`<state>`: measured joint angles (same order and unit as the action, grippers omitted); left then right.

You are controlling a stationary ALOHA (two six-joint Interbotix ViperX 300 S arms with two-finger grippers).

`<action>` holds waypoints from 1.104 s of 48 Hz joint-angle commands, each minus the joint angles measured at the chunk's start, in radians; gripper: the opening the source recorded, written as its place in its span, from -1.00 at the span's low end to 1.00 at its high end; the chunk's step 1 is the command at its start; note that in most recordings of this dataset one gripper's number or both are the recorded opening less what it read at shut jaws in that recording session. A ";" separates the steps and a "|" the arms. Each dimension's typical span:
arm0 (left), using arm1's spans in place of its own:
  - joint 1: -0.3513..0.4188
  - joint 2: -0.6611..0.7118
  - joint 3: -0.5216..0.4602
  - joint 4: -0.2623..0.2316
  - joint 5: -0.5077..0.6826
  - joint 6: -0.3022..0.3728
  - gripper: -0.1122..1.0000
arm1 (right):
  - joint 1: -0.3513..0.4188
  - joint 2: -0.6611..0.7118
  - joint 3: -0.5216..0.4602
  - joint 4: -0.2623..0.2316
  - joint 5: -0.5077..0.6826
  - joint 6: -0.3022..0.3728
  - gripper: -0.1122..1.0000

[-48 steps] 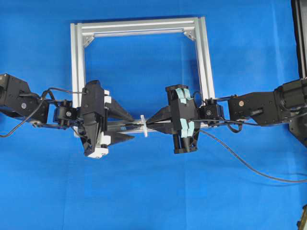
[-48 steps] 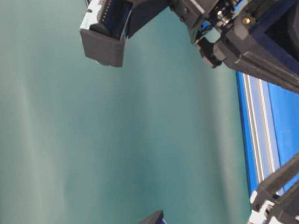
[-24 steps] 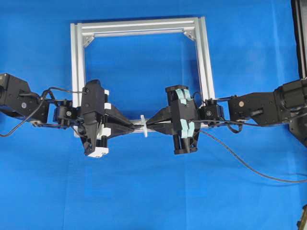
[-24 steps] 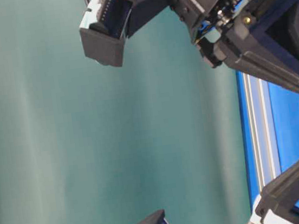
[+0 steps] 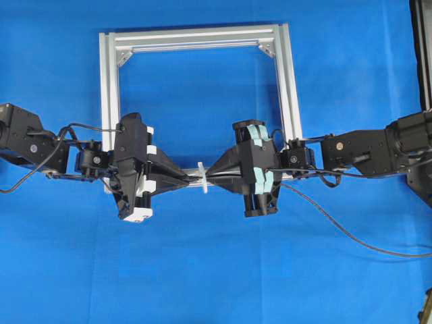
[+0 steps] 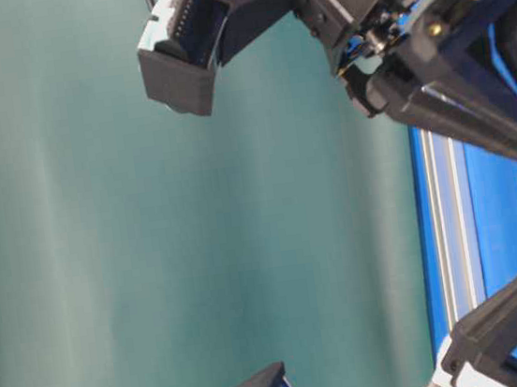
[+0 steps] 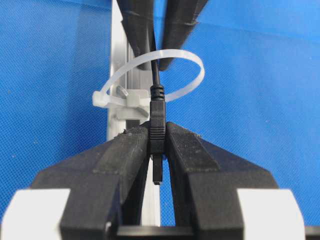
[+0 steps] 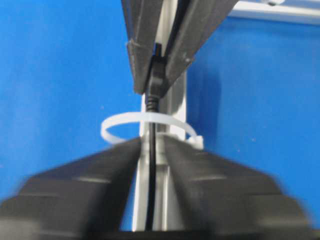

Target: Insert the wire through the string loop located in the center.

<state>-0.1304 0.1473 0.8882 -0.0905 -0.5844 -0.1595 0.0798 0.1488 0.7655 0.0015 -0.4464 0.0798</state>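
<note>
From overhead, both grippers meet at the string loop (image 5: 202, 177) on the aluminium frame (image 5: 108, 101). Left wrist view: left gripper (image 7: 158, 137) fingers clamp the wire (image 7: 157, 122) plug, threaded through. Right wrist view, blurred: right gripper (image 8: 151, 150) fingers seem parted. No legible writing.

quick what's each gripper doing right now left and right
Left gripper: closed on the wire at its plug, already through the string loop.
Right gripper: open, jaws apart around the wire, not gripping.
</note>
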 commanded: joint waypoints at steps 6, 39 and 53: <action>0.000 -0.014 -0.012 0.003 -0.005 0.003 -0.66 | -0.002 -0.015 -0.018 0.000 0.003 0.002 0.39; -0.040 -0.216 0.201 0.003 -0.011 -0.006 -0.66 | 0.005 -0.038 -0.012 0.000 0.020 0.002 0.91; -0.074 -0.362 0.385 0.003 -0.028 -0.008 -0.66 | 0.014 -0.063 -0.012 0.000 0.037 0.000 0.91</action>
<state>-0.1902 -0.1595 1.2349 -0.0890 -0.5983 -0.1657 0.0920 0.1197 0.7655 0.0015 -0.4111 0.0798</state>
